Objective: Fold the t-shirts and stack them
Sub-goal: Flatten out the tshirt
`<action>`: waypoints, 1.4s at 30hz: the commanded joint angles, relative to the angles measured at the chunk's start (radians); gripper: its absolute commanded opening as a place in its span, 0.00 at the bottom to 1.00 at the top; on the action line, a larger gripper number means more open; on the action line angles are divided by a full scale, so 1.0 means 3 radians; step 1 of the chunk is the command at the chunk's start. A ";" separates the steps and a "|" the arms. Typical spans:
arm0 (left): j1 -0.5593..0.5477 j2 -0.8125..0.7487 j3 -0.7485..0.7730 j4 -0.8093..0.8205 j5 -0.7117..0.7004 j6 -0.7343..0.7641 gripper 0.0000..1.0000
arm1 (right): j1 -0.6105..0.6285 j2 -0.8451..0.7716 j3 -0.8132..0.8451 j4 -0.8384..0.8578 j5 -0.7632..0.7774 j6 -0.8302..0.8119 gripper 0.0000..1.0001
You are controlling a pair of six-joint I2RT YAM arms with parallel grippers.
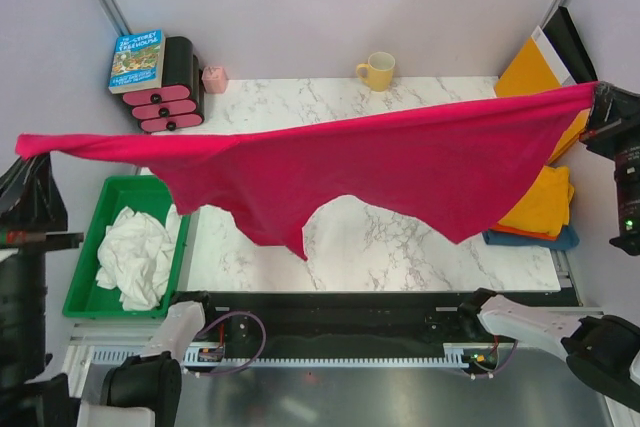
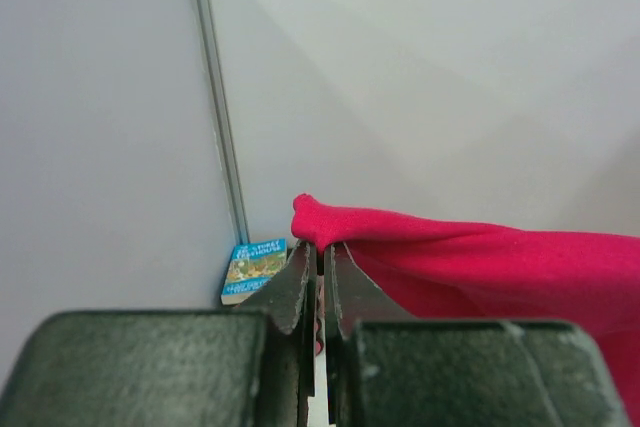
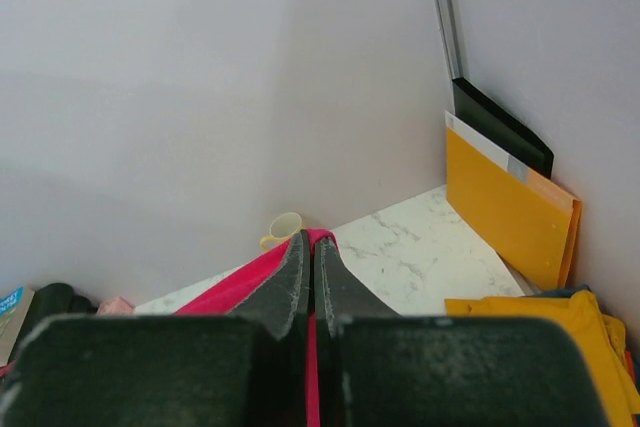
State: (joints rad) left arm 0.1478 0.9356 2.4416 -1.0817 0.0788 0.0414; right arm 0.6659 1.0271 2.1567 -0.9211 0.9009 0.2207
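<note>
Crimson t-shirt (image 1: 380, 162) stretched taut in mid-air over marble worktop (image 1: 400, 242), lower edge hanging loose. L fingers (image 2: 295, 292) & R fingers (image 3: 290, 282) each clamped shut on an opposite corner; both arms raised, spread wide apart to worktop's sides.

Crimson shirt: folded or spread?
Spread: the crimson shirt hangs stretched wide above the table, one end pinched in each arm's shut jaws.

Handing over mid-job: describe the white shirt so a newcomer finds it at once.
Start at the marble table; off its left edge sits a green bin. The white t-shirt lies crumpled inside it. It is the only white cloth: the crimson t-shirt hangs stretched in the air, and the folded stack on the right is yellow, orange and blue.
</note>
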 commanded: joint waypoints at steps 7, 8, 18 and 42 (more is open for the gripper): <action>-0.0166 0.0337 -0.0825 0.0251 0.0038 0.0062 0.02 | -0.0011 -0.0080 -0.1195 0.0554 0.0254 -0.0035 0.00; -0.0165 0.0373 -0.0933 0.0327 0.0140 0.0046 0.02 | -0.0011 0.0011 -0.1348 0.0605 0.0254 -0.0030 0.00; -0.0165 0.1120 -0.2043 0.1289 0.0356 -0.0015 0.02 | -0.1074 0.0768 -0.2244 0.1428 -0.0742 0.0389 0.00; -0.0329 0.3783 -0.1146 0.2225 0.0080 0.0031 0.02 | -0.1544 0.3279 -0.1263 0.2283 -0.0686 0.0251 0.00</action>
State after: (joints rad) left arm 0.0685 2.0182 1.9606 -0.4847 0.1501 0.0410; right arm 0.2211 1.9625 1.6970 -0.2855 0.6731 0.2989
